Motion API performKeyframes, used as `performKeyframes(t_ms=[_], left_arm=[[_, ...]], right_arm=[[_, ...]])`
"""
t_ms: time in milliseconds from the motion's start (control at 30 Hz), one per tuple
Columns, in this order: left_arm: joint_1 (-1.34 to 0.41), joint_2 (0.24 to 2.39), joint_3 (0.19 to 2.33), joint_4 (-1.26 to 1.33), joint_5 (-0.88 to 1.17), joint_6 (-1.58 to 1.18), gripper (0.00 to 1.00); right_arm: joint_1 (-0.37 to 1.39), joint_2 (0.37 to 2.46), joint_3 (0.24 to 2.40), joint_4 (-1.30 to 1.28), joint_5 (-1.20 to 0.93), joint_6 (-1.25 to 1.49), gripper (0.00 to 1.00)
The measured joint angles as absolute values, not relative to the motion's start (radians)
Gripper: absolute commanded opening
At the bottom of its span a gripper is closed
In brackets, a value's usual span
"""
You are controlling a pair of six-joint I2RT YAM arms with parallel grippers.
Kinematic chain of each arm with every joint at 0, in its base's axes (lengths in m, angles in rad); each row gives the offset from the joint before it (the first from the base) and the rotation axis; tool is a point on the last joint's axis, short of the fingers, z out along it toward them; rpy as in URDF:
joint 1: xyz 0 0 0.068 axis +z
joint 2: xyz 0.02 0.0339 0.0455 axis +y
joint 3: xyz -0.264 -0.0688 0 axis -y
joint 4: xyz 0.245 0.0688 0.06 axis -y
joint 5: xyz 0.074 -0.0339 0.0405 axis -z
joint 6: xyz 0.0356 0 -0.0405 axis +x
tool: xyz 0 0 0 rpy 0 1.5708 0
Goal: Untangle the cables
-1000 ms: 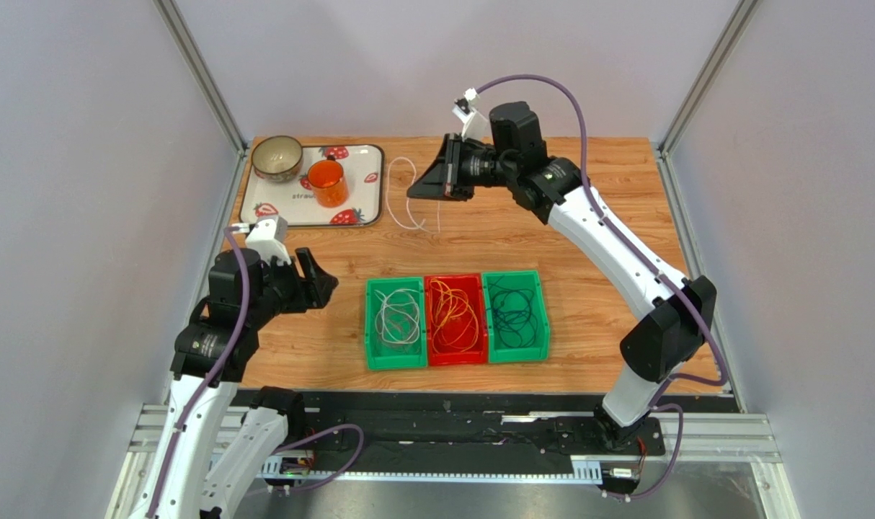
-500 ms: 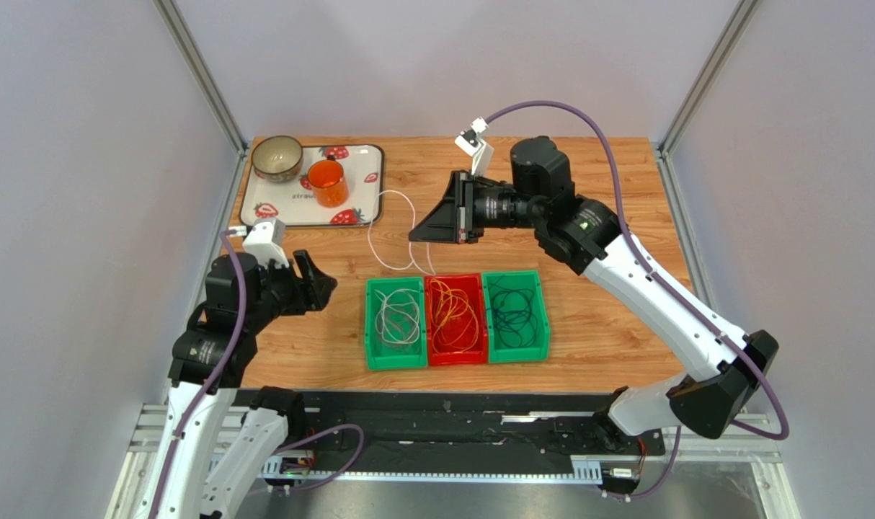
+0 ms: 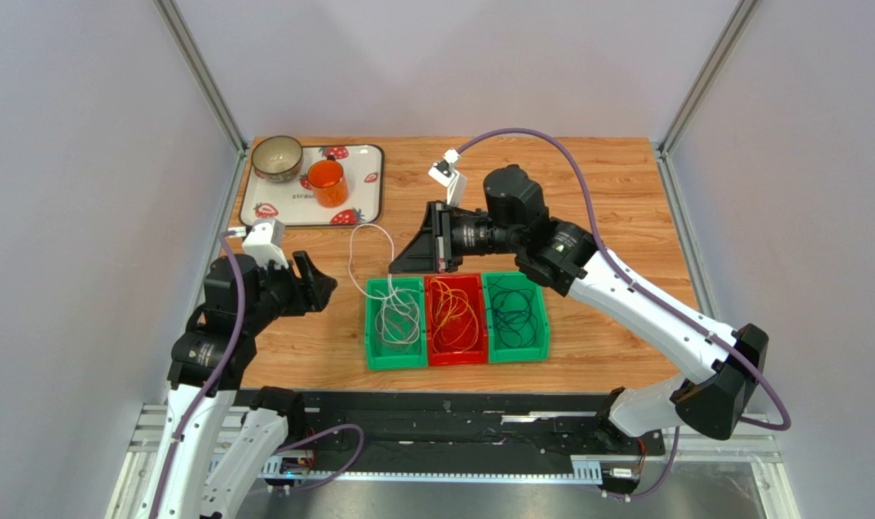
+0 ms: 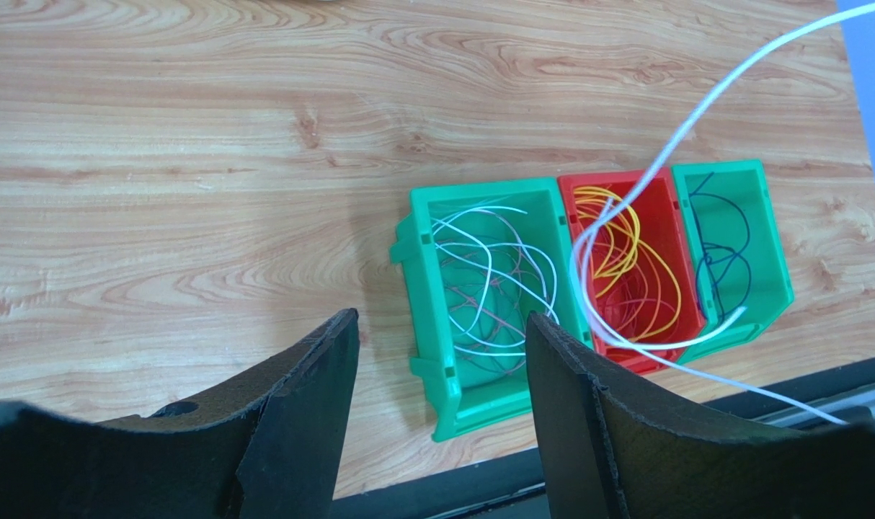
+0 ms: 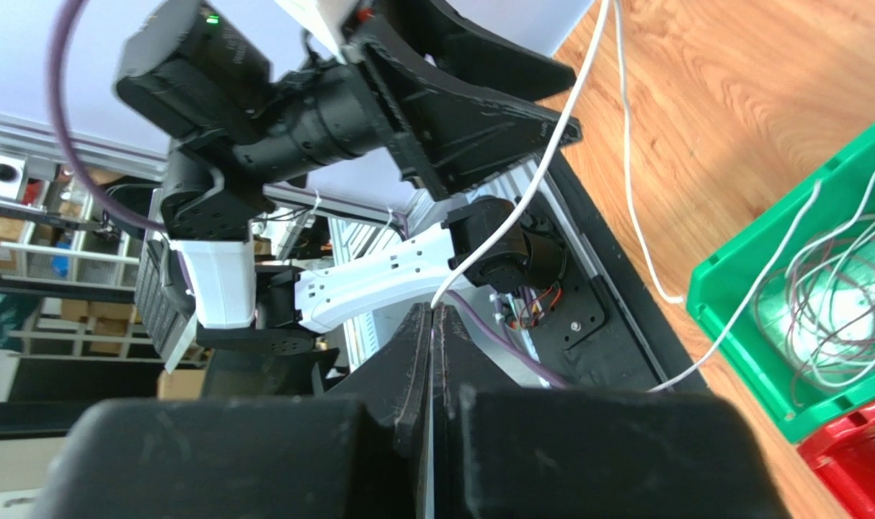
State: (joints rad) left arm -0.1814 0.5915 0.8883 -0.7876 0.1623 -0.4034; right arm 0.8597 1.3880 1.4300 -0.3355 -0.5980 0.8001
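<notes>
Right fingers (image 5: pixel 426 335) tight on white cable (image 5: pixel 505 216)

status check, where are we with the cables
Copy: right tool shut on white cable, held up behind the left green bin. Cable loop hangs beside that bin. Open and empty: left tool, parked left. No obstruction seen.

The table (image 4: pixel 193 162) is smooth pale wood with a faint sheen, the bins (image 4: pixel 422 324) at centre are slightly glossy moulded plastic, the white cable (image 4: pixel 669 151) has a smooth shiny sheath, and the left gripper (image 4: pixel 442 317) has matt black plastic fingers (image 4: pixel 301 433).
</notes>
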Motion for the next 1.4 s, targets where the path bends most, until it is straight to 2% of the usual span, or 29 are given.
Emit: performKeyframes(t_ms=[500, 1033, 1400], left_arm=[[-0.181, 0.575, 0.881, -0.787, 0.164, -0.405, 0.66], [-0.181, 0.605, 0.878, -0.787, 0.176, -0.405, 0.66], [-0.181, 0.616, 0.878, -0.787, 0.175, -0.405, 0.66]], right_arm=[[0.896, 1.510, 1.235, -0.200, -0.543, 0.923, 0.00], [0.896, 1.608, 1.203, -0.314, -0.382, 0.916, 0.00], [0.896, 1.802, 1.217, -0.289, -0.414, 0.915, 0.00]])
